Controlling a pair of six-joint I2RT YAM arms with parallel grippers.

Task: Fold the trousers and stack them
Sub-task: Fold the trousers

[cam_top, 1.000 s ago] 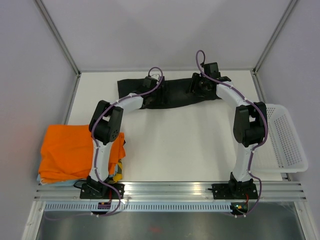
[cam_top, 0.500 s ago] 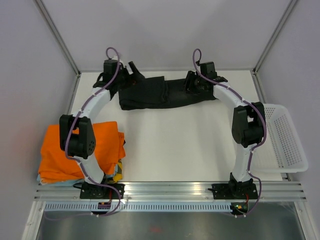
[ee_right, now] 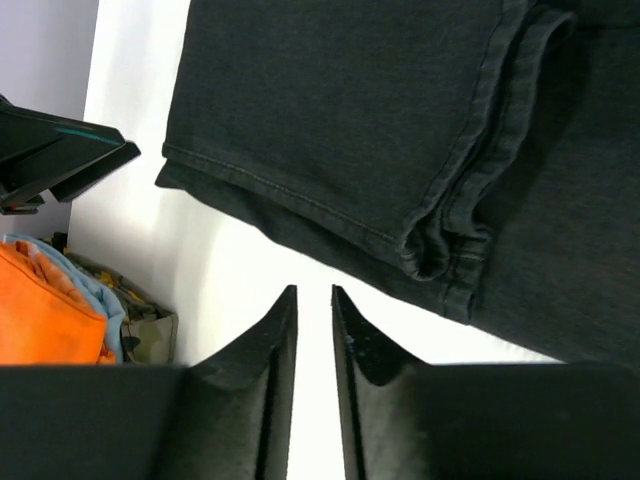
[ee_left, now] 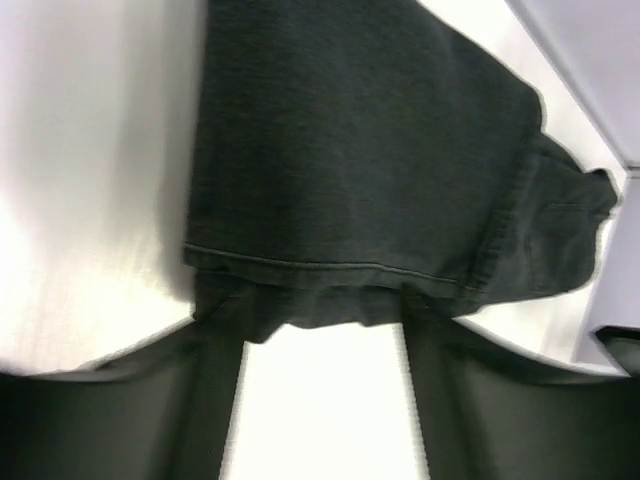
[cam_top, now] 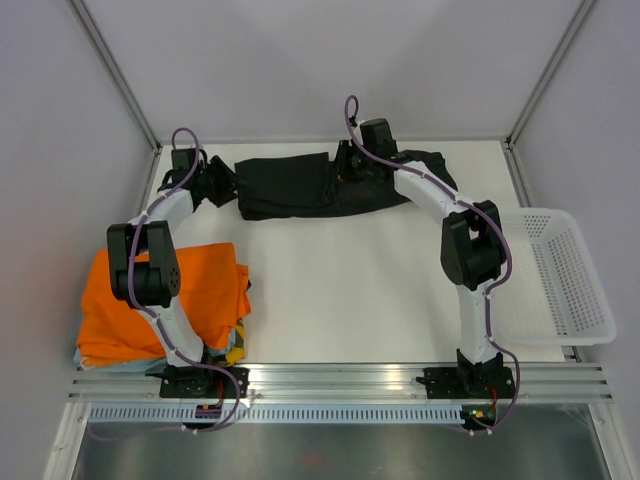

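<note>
Two grippers sit by the trousers [cam_top: 285, 185]. Left gripper [ee_left: 318, 318] has fingers wide apart at the hem; view is blurred, contact unclear. Right gripper [ee_right: 312, 298] has fingers all but together, nothing btwn them, just short of a folded edge. Trousers lie folded along far edge of white table [cam_top: 340, 290], right end partly hidden by right arm. Grey walls around. Orange garment [cam_top: 105, 320] near left; white basket [cam_top: 575, 290] off right.

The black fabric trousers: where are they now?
Top view: the black fabric trousers lie along the far edge of the white table, the left gripper at their left end.
</note>
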